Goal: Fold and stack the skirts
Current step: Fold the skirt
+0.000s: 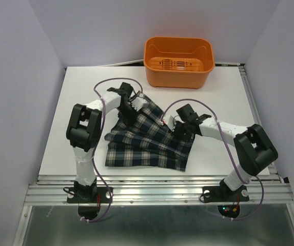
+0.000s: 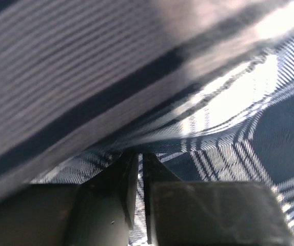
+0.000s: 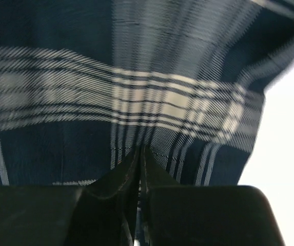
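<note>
Plaid cloth, the skirt point(image 1: 147, 146) lies spread at the middle of the desk point(image 1: 80, 92), hem toward 6 o'clock. The left end effector point(image 2: 139, 154) is closed on its 11 o'clock edge and the right end effector point(image 3: 139, 149) on its 2 o'clock edge, probably to carry the far side over for a fold.

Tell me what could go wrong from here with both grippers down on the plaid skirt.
The left gripper and right gripper each pinch only a thin bit of cloth at the very tip, so either could slip when lifted. The skirt lies rumpled with pleats overlapping, so a pinch may have caught extra layers and the fold may come out crooked.
</note>
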Motion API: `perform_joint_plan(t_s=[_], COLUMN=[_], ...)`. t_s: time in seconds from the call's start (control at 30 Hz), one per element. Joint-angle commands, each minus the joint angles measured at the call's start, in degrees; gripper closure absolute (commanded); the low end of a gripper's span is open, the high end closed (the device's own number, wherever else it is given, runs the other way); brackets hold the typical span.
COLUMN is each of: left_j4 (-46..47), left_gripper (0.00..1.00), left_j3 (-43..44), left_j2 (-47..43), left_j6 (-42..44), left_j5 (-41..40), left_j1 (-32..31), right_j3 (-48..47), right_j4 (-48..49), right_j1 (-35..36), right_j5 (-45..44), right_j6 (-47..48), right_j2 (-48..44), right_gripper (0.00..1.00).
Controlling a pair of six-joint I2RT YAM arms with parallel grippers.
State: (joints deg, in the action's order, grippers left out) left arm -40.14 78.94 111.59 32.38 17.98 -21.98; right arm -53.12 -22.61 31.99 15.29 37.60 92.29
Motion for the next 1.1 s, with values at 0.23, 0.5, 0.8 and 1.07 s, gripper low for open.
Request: perform_joint_plan(t_s=[0.23, 0.5, 0.8, 1.07], left_j4=[8.13, 29.83, 33.02, 43.90], left_gripper=[0.76, 0.45, 0.01, 0.53], left_j3=[31.01, 8.92, -17.83, -39.10], left_j2=[14.45, -17.69, -45.22, -50.06], left_j6=[-13.63, -27.97, -37.03, -61.72], left_j5=[2.58, 8.65, -1.81, 17.62], left_j1=[-1.40, 8.51, 10.28, 12.31], right_j3=[1.01, -7.24, -28.51, -36.96], right_j4=[-2.53, 6.08, -3.57, -7.62], right_j1=[8.71, 8.71, 8.71, 9.23], right_j5=[3.61, -16.90, -12.36, -6.50], right_j6=[-16.84, -32.58, -34.61, -41.82], right_j2=[-1.25, -5.01, 0.25, 10.62], right_gripper=[0.96, 0.99, 0.57, 0.53])
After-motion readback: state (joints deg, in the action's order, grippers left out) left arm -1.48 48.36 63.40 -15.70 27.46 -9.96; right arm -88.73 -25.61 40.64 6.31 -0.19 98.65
